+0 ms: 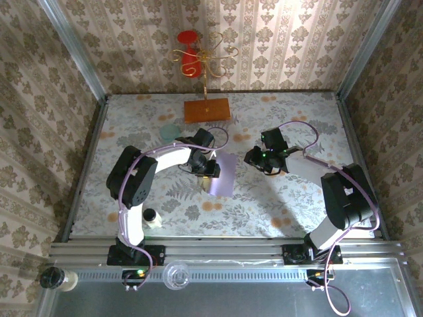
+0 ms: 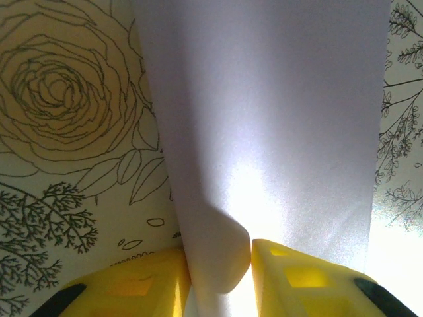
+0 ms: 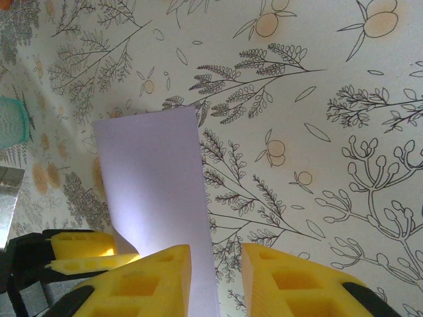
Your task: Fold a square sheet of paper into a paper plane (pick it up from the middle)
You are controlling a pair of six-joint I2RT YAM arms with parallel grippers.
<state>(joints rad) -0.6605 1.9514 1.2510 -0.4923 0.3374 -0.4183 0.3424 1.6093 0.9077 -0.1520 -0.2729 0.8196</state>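
On the tabletop (image 1: 277, 205), I am holding the left claw part open around the curled edge of the sheet (image 1: 225, 178) while the right claw (image 3: 215, 264) is hovering beside it, slightly open and empty; I am judging the first fold underway, next needing the crease pressed flat.

Square sheet of paper (image 2: 277, 132): thin, smooth, matt lilac paper. Left end effector (image 2: 221, 281) fingers (image 2: 304, 277): smooth yellow plastic. Board (image 1: 207, 109), 12 o'clock: orange-brown wood, satin.
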